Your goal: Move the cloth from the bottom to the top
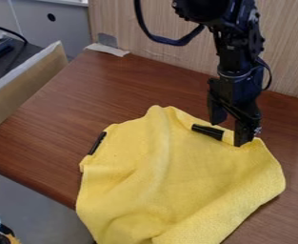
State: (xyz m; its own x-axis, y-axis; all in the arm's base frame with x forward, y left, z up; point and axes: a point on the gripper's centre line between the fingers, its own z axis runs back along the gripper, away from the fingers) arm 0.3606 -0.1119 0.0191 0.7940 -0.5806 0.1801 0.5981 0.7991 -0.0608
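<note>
From my station I have the black two-finger gripper (230,132) released, its fingers apart at the far right edge of the crumpled yellow fabric cloth (176,176), probably because that rim gives me something to pinch. The cloth sprawls over the near part of the brown wooden bench (125,86). A short black cylindrical piece (207,131) lies just left of the gripper; I judge it could spoil my grasp, so I'd close carefully before pulling farther.

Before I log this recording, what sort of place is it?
Probably a lab or office workspace: a brown wooden table, a wood-grain panel behind it, and a black robot arm overhead.
</note>
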